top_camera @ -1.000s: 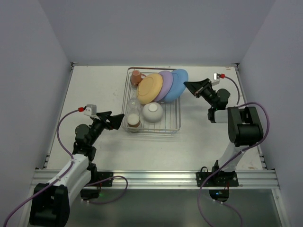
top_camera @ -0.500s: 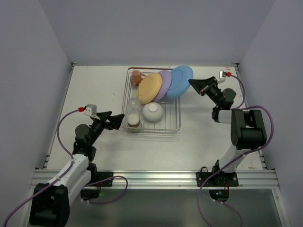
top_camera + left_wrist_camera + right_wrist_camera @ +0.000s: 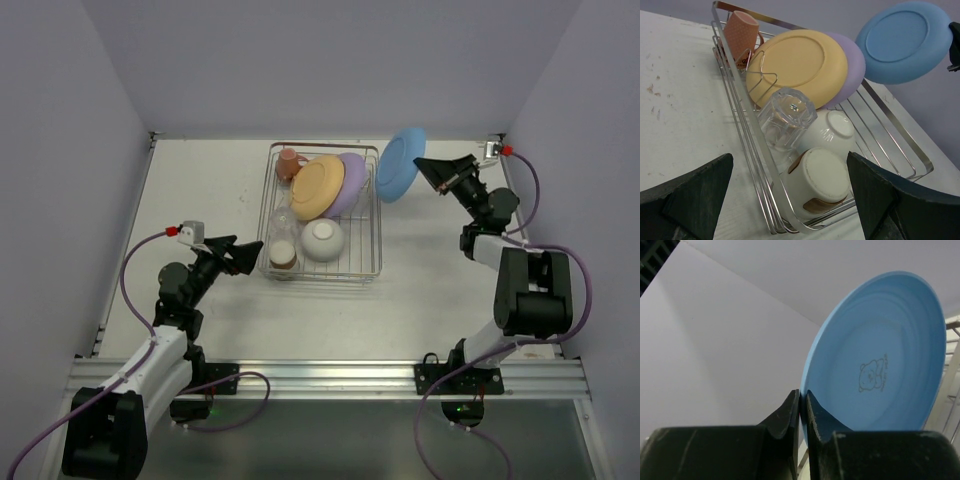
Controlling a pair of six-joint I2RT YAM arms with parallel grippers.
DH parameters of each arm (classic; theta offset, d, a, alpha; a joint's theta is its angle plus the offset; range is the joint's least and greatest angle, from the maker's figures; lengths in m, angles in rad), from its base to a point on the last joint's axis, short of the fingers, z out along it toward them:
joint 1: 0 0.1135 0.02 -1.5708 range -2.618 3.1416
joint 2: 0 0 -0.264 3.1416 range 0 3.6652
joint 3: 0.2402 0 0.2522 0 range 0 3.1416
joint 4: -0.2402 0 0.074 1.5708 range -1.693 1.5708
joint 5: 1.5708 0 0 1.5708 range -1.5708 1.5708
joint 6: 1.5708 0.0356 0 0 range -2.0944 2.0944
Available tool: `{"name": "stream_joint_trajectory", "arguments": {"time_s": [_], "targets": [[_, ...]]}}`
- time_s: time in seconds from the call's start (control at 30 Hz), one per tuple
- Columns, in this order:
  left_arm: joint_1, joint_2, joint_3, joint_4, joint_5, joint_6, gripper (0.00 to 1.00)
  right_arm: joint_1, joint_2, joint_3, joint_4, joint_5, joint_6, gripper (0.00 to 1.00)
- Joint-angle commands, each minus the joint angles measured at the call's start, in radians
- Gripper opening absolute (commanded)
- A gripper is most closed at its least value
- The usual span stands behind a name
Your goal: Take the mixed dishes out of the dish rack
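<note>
The right end effector (image 3: pixel 420 166) is pinched shut on the rim of the blue plate (image 3: pixel 400 164). It holds the plate on edge in the air, and the plate's face shows a small bear print. The plate hangs from the fingertips (image 3: pixel 794 405) beside the far right corner of the dish rack (image 3: pixel 738 95), close to the lilac plate (image 3: pixel 856 70).

The rest of the dishes sit in the rack, straight ahead of the left end effector (image 3: pixel 250 254). That end effector is spread wide with nothing in it, well above the counter (image 3: pixel 200 190) just outside the rack's left wall. Nearest to it is the small brown cup (image 3: pixel 817 182), tipped so that its pale base faces the wrist camera. Just past the cup are the clear glass (image 3: pixel 786 116), mouth down, and the white bowl (image 3: pixel 832 131), also turned over and touching the cup. Farther on, the yellow-orange plate (image 3: pixel 797 67) leans in the tines with the lilac plate right behind it. The salmon-pink mug (image 3: pixel 740 35) is in the far left corner.
</note>
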State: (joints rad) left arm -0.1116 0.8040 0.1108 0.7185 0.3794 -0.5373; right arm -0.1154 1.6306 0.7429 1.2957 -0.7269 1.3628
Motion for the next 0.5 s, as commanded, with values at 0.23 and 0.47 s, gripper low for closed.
{"name": "stream_joint_trajectory", "arguments": {"time_s": [0.23, 0.47], "targets": [[0.006, -0.011, 0.04, 0.035, 0.016, 0.016, 1.0, -0.006, -0.17, 0.004, 0.162, -0.039, -0.118, 0.0], [0.006, -0.015, 0.04, 0.035, 0.013, 0.014, 1.0, -0.003, -0.326, 0.03, -0.241, 0.009, -0.361, 0.0]]}}
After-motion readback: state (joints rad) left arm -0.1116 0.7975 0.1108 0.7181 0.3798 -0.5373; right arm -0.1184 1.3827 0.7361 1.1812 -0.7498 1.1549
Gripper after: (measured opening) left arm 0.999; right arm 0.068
